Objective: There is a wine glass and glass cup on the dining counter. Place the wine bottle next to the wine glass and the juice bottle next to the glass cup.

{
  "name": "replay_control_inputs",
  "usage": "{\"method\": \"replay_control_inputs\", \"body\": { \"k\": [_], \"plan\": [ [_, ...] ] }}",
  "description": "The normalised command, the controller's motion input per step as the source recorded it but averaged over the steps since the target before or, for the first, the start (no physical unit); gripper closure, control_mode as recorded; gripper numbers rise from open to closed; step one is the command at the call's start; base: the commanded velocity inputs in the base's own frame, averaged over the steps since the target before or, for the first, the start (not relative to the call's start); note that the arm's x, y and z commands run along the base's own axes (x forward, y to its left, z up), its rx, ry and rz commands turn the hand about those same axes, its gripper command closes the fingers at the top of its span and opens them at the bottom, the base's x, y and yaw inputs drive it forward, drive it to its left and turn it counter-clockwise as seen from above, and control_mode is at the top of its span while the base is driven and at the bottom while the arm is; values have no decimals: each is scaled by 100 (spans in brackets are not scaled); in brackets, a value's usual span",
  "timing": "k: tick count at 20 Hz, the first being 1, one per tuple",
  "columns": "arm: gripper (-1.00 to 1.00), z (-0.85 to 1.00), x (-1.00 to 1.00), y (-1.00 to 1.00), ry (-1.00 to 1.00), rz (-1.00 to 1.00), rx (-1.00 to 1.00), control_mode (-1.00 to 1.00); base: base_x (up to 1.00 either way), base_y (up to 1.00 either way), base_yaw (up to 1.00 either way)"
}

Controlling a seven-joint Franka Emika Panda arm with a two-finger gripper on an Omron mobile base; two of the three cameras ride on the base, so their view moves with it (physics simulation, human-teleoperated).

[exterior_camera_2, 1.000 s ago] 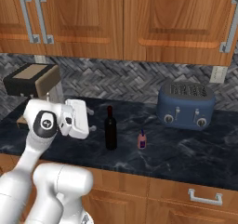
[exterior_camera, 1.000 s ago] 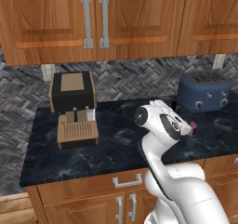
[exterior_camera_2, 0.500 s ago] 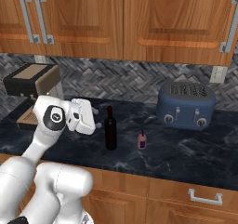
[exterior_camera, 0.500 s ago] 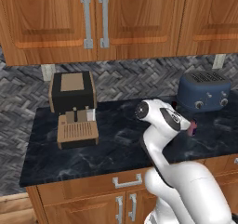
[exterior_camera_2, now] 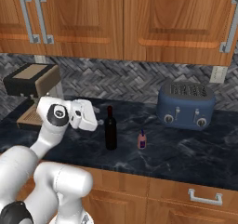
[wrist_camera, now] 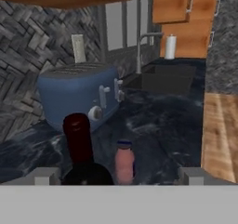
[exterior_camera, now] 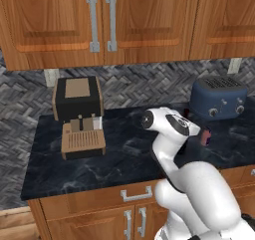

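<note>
Wine bottle (exterior_camera_2: 110, 130) just ahead of open end effector (exterior_camera_2: 95, 118)

No legible text, brand, number or sign in any view. The wine bottle (exterior_camera_2: 110, 134) and juice bottle (exterior_camera_2: 142, 139) carry no readable label. The toaster (exterior_camera_2: 185, 105) front shows plain knobs, unmarked.

You have two bottles on the worktop — one tall near-black wine bottle (exterior_camera_2: 110, 134) and one small red-pink juice bottle (exterior_camera_2: 142, 139). One blue toaster (exterior_camera_2: 186, 105) stands toward the back edge, and one coffee machine (exterior_camera: 78, 115) near the worktop's left end. One sink (wrist_camera: 163, 78) with one tap (wrist_camera: 142, 49) and one paper roll (wrist_camera: 171, 47) — all at the far end.
</note>
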Motion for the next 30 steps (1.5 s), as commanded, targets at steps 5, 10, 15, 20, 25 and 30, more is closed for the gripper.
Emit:
{"method": "replay_control_inputs", "body": {
  "k": [5, 10, 15, 20, 25, 30],
  "plan": [
    [-100, -15, 21, 0, 1, 1, -12, -100, 0, 0, 0],
    [-100, -13, 13, -1, 3, 0, -6, -100, 0, 0, 0],
    [-100, -11, 8, -3, 4, 0, -3, -100, 0, 0, 0],
    [-100, -8, 7, -9, 2, 0, -3, -100, 0, 0, 0],
    [-100, -9, 3, -12, 1, 0, -2, -100, 0, 0, 0],
    [-100, -13, 8, -9, 1, 0, -3, -100, 0, 0, 0]
  ]
}}
